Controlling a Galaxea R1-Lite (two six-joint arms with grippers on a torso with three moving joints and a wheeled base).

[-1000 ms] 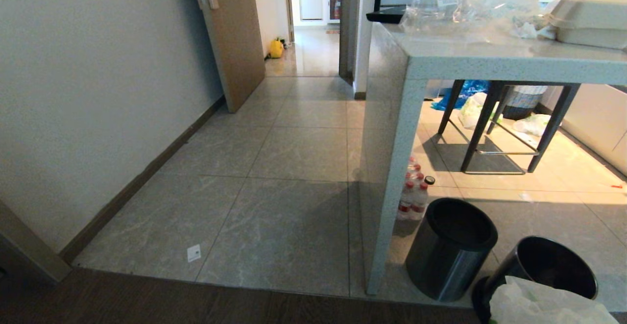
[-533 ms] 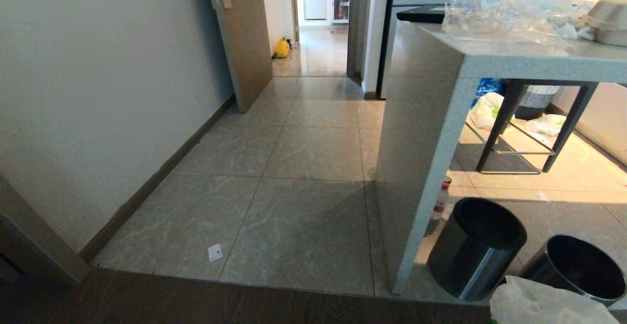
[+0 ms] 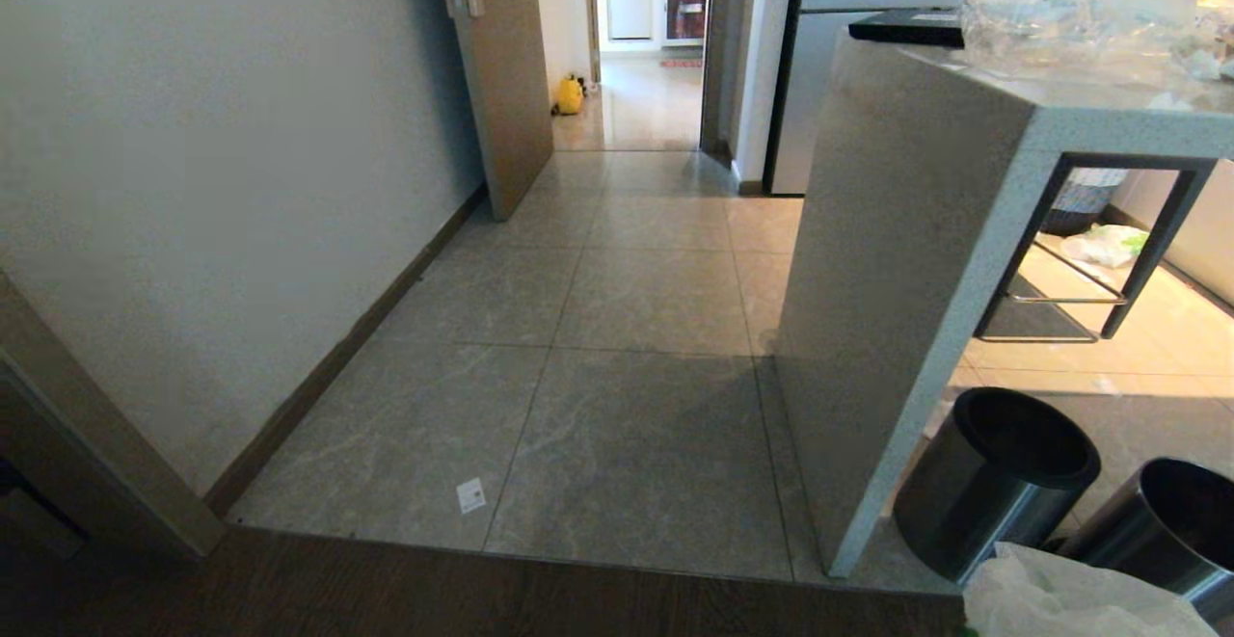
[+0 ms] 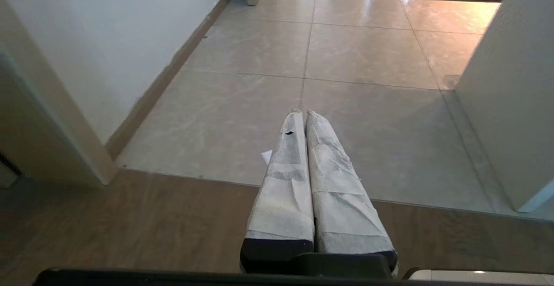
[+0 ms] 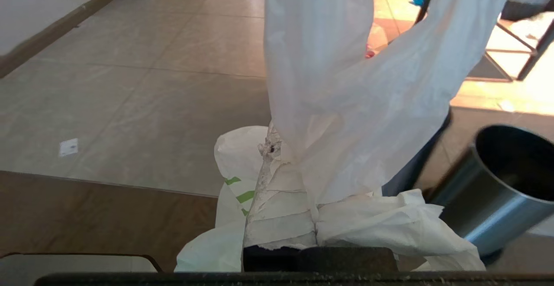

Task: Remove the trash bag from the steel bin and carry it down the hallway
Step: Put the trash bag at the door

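while grey hallway [image 3: 617, 300] tiles meet wood, right gripper [image 5: 277, 156] clamps trash bag [image 5: 346, 104], left gripper [image 4: 303, 115] closed.

The trash bag [image 5: 346, 104] drapes over the right gripper [image 5: 288, 156], hiding one finger, while the head view's bottom edge cuts off the steel bin [image 3: 1171, 531] and bag.

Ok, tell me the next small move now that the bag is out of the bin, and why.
Probably keep shifting sideways to the left, away from the counter, before driving forward along the hallway. The right gripper is shut on the trash bag, which hangs clear of the steel bin, and the tiled floor ahead looks open up to the far doorway. The left gripper is shut and holds nothing.
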